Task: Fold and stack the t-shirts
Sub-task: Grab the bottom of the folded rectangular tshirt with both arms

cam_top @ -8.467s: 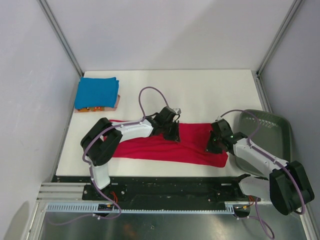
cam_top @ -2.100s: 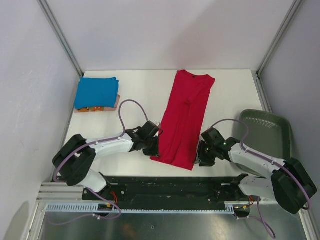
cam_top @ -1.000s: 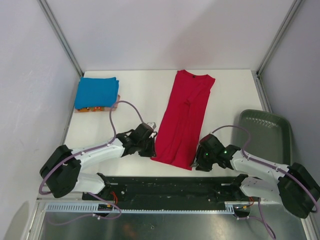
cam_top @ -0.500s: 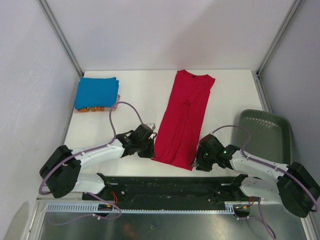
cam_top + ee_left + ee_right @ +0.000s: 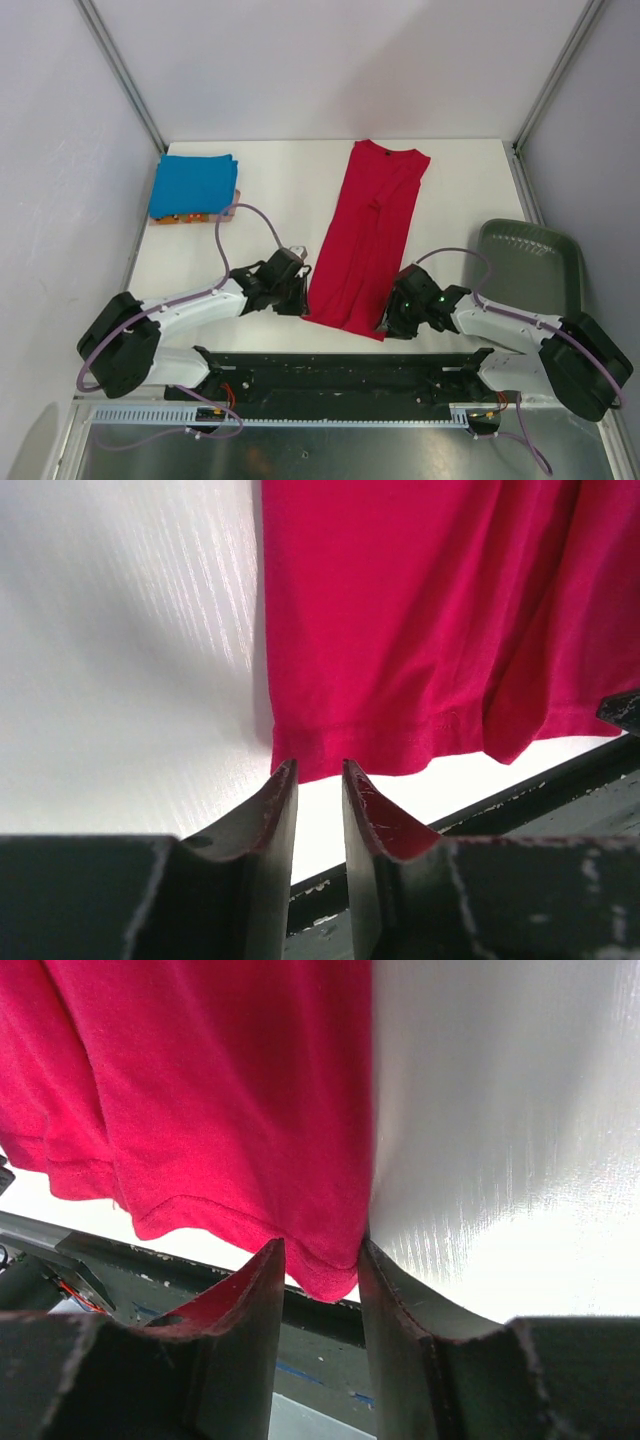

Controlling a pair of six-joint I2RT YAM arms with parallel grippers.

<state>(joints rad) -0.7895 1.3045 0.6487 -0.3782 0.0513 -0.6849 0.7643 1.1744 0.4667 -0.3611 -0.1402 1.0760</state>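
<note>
Since a second ago the right arm has slid a little to the left, toward the near corner of the red t-shirt, and the left arm has hardly moved. Far back on the left of the table sits the folded blue t-shirt. The orange t-shirt is under it, and only a thin strip peeks out. The left gripper is down low at the red shirt's near left corner. From its own camera the left gripper's fingers are a tiny bit apart, with white table showing between them. The hem is right at their tips, but I cannot tell if they touch it. The red shirt lies long and flat, neck far away and hem near. From above, both near corners are partly hidden by the grippers. The right gripper is at the near right corner. Its camera shows the right gripper's fingers wider apart, with the red corner lying loose between them, not pinched. The grey bin is far right, partly behind the right arm.
</note>
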